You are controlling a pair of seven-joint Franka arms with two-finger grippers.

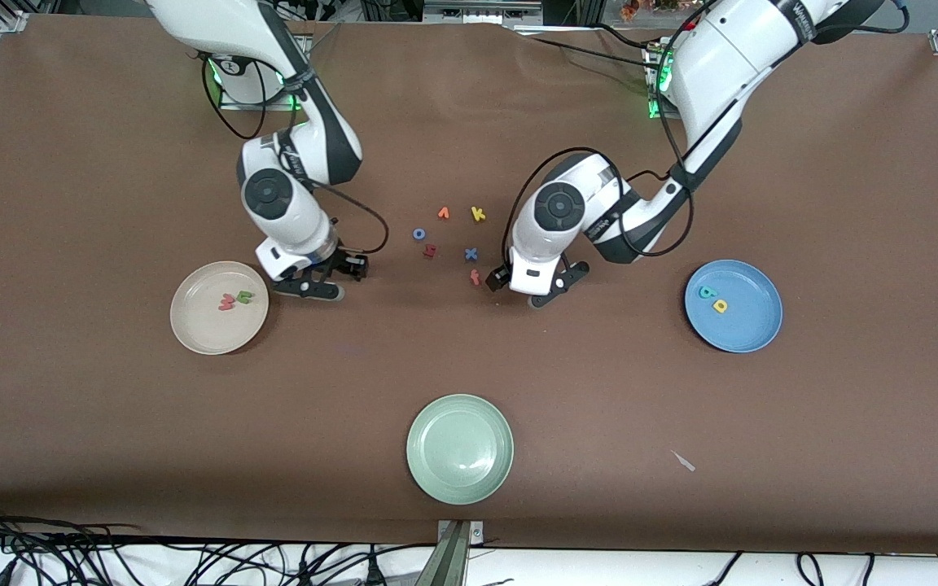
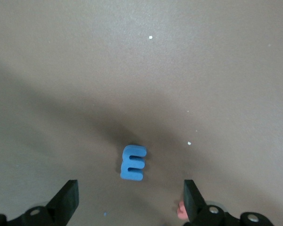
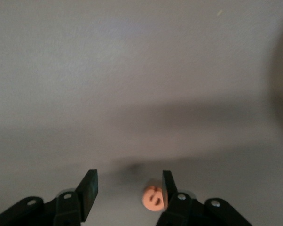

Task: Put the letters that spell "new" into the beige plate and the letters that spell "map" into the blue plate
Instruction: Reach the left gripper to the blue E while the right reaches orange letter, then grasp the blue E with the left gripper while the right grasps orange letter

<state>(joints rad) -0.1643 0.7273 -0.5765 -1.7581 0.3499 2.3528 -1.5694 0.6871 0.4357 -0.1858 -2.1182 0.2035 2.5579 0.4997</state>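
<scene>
— Left gripper (image 2: 130, 200) hangs wide open over the blue m (image 2: 132, 162); lowering to pinch it comes next.
— And the right gripper (image 3: 127, 190)?
— Half open beside the orange e (image 3: 153, 197), not holding it, I think.
— Plates?
— Beige plate (image 1: 192, 330): green n and red w. Blue plate (image 1: 750, 325): yellow and teal letters.

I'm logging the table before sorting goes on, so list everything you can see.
beige plate: one, cream, toward the right arm's end
pinkish-red w, green n: in the beige plate
blue plate: one, toward the left arm's end
teal letter, yellow letter: in the blue plate
green plate: one, pale, nearest the front camera
loose letters, mid-table: blue o, orange v, yellow k, dark red h, blue x, red letter
blue m: on the table
orange e: on the table
left gripper: open, over the blue m
right gripper: open, over the orange e
</scene>
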